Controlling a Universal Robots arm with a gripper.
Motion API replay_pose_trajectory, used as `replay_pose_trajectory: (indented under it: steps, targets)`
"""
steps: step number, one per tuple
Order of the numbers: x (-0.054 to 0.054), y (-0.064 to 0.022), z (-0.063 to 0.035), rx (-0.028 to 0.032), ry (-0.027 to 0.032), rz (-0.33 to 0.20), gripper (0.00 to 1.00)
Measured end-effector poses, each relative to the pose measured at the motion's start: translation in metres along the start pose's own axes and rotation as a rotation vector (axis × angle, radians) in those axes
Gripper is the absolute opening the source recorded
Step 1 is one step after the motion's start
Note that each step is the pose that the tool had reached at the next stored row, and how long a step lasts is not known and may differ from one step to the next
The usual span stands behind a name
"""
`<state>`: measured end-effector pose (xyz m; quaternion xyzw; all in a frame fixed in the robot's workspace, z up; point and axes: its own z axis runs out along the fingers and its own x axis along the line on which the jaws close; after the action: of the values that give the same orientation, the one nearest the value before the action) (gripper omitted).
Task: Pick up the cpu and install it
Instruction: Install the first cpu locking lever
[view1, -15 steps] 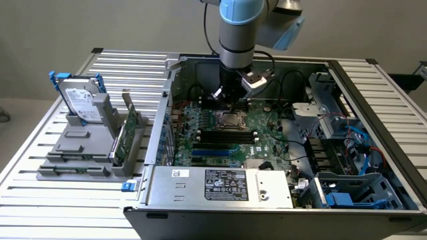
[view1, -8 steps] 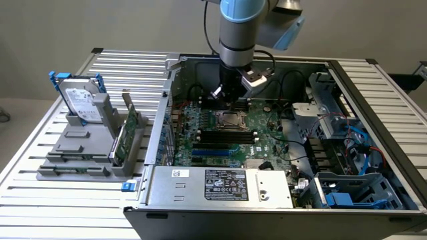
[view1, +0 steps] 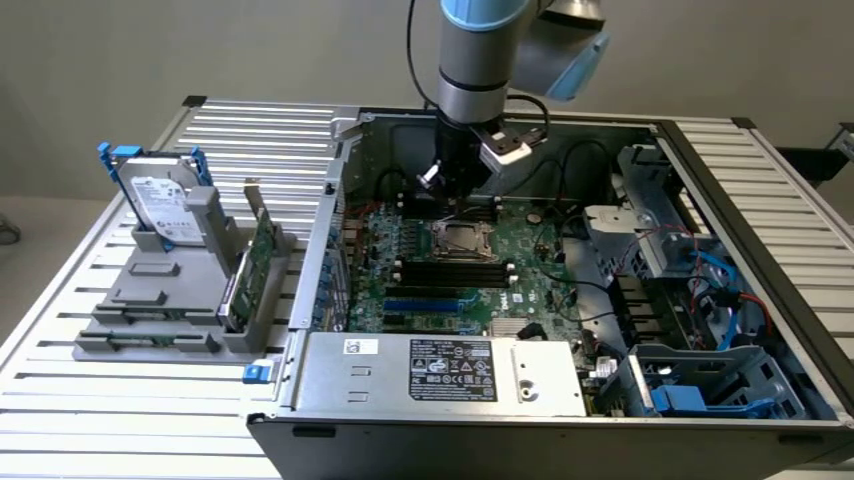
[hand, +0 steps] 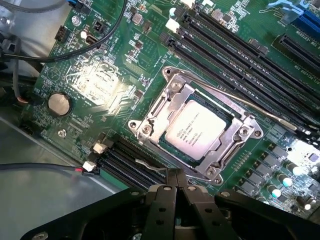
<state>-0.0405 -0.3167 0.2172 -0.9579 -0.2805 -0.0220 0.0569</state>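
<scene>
1. Look first at the cpu (hand: 196, 129), the small flat square chip with a silvery metal top and faint printed lettering: it lies flat in the silver metal socket frame (hand: 150, 116) on the green motherboard (hand: 100, 85), with the frame's plate folded down around its edges.
2. You can see the thin wire retention lever (hand: 260, 111) running along one side of the frame; whether it is latched under its hook cannot be told from here.
3. Your black gripper (hand: 176, 187) hangs just beside the socket's near edge, jaws pressed together and holding nothing. The chip sits apart from the fingertips, not between them.
4. In the exterior view the gripper (view1: 447, 185) stands inside the open grey computer case (view1: 441, 370), directly above the socket (view1: 465, 240).
5. Judge the risks: if the chip sits slightly askew, pressure from the plate could bend the socket pins beneath it. If you descend with the jaws closed this near, the tips could scrape the frame or snag the lever.
6. Mind the black cables (hand: 107, 27) near the wrist; a sideways sweep could catch them.
</scene>
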Motion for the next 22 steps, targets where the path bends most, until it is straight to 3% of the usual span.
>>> replay_pose_trajectory:
  steps: [14, 22]
  targets:
    - [-0.0016, -0.0078, -0.0020, 0.0011, -0.0019, -0.004, 0.11]
    - [-0.0028, -0.0077, -0.0026, 0.0017, -0.0028, -0.012, 0.11]
